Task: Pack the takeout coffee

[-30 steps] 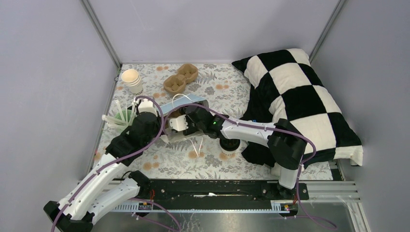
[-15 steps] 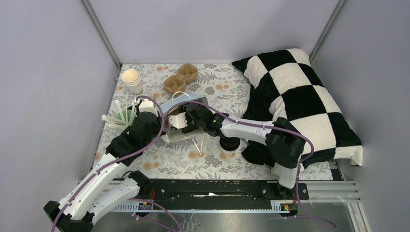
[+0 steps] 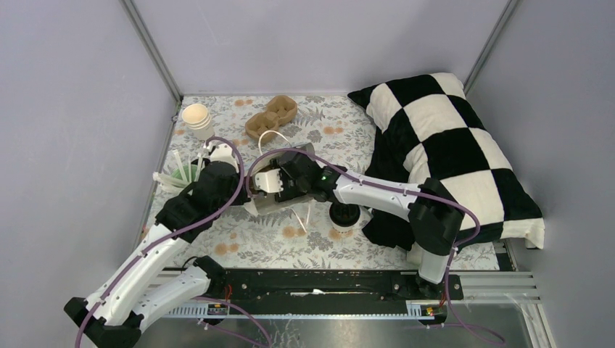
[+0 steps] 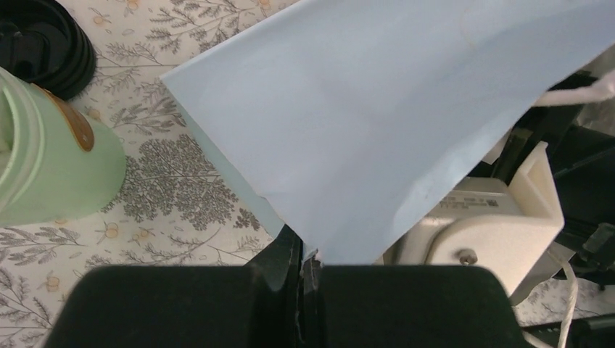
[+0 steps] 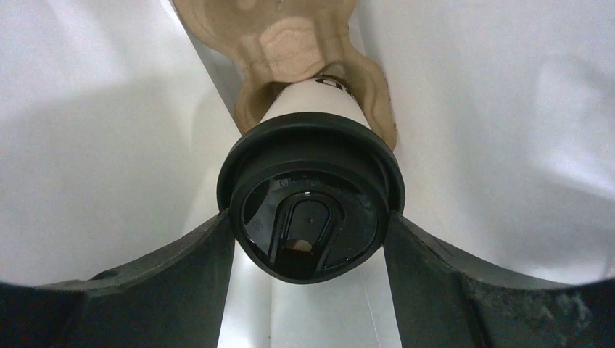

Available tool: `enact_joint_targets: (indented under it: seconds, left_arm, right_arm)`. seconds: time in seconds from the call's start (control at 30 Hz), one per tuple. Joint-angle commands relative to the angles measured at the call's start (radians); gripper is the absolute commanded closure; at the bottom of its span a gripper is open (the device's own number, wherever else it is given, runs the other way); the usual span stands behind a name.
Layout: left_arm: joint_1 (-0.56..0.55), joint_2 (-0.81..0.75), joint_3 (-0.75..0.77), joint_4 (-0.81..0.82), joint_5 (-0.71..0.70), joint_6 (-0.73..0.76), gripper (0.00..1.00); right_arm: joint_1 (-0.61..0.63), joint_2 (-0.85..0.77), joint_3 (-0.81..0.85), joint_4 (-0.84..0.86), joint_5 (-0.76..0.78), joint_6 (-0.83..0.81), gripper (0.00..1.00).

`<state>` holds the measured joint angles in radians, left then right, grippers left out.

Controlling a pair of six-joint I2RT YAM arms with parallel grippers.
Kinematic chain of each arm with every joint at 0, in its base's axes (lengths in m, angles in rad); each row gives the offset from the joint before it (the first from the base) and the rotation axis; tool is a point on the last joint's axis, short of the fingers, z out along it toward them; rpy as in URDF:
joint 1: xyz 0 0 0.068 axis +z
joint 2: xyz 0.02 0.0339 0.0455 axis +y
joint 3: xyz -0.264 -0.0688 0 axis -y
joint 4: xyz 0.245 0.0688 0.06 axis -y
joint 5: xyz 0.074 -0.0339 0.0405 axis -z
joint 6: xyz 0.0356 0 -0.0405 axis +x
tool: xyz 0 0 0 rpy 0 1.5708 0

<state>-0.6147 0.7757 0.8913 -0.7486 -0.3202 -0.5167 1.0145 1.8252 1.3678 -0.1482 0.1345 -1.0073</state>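
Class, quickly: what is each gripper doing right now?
Left gripper: closed on the blue bag edge.
Right gripper: closed on a black-lidded white cup.

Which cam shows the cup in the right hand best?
Right wrist: the cup fills the centre, lid facing the lens, gripped by the right hand, its base in a cardboard carrier. Top external hides it under the right arm. Left wrist shows the blue bag's outside, not the cup.

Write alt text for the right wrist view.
The right gripper clamps the black lid of a white cup from both sides. The cup looks seated in a tan pulp carrier, inside a bag with pale walls.
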Motion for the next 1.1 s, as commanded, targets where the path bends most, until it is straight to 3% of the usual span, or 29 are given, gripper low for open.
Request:
enact_joint_targets:
  seconds: [0.0,0.5,1.07]
  left_arm:
    - [-0.005,0.038,0.097,-0.053,0.095,-0.077,1.0]
    - [-0.004,0.086,0.219,-0.235,0.215,-0.203,1.0]
    - [-0.003,0.136,0.234,-0.286,0.094,-0.237,1.0]
  right_arm:
    - [0.035,-0.071,0.021,-0.121,-0.04,0.064,0.63]
    - [0.055,-0.078,0.114,-0.45,-0.102,0.189,0.64]
    - [0.006,0.047,0.159,-0.571,-0.054,0.273,0.65]
